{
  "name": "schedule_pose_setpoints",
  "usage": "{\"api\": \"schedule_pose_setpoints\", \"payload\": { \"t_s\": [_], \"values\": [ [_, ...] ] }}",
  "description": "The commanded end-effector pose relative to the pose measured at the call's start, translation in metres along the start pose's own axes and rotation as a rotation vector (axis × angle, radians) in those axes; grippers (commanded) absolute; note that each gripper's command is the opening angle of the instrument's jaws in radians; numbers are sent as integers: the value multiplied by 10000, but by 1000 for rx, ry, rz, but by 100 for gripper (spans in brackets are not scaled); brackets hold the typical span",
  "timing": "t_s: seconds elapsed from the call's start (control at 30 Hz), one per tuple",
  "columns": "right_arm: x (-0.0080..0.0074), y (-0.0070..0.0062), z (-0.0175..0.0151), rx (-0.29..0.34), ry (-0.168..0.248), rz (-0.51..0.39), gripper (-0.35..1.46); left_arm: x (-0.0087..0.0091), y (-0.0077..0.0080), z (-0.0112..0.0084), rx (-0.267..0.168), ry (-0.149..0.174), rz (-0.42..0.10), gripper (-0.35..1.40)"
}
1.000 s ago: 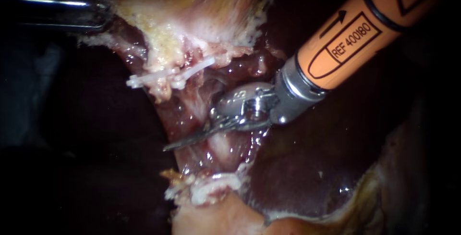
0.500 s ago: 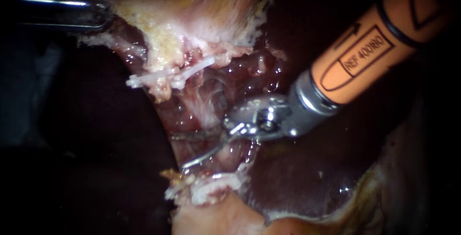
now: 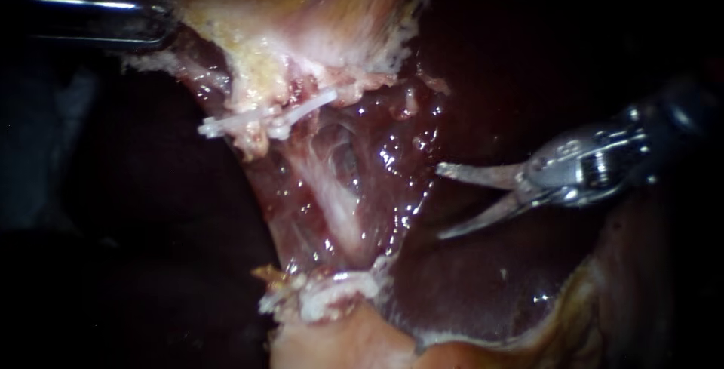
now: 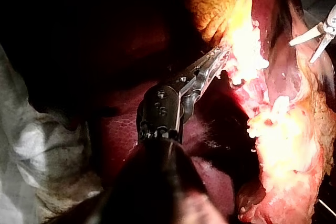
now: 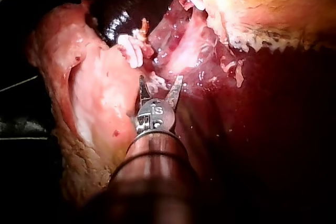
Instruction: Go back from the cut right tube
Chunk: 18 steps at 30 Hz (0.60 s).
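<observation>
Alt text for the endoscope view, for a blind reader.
The right instrument, blades open, hangs clear to the right of the glistening tissue. White clips sit above and below it; the left instrument grips pale tissue at upper left.

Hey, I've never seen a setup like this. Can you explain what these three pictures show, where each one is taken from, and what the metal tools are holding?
This is a surgical robot working at a bench on a pig's liver. One picture comes from an endoscope close to the tissue. The other two come from cameras on each arm, looking along that arm's own tool. The left instrument comes in from the left, and its jaws are shut on pale tissue, which looks stretched. The right instrument ends in two thin blades. They are open, hold nothing and sit beside that stretched tissue. White clips sit across it.
</observation>
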Motion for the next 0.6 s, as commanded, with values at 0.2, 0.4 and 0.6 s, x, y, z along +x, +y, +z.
{"api": "schedule_pose_setpoints", "payload": {
  "t_s": [0.2,0.4,0.6],
  "values": [
    [-3,1,-2,2,-18,5,145,-1,-1,2,1,0,1,-35],
    [-3,1,-2,6,-21,15,145,-13,-9,18,10,5,9,-35],
    [-4,2,-1,6,-21,18,145,-32,-21,48,13,-7,16,-35]
  ]
}}
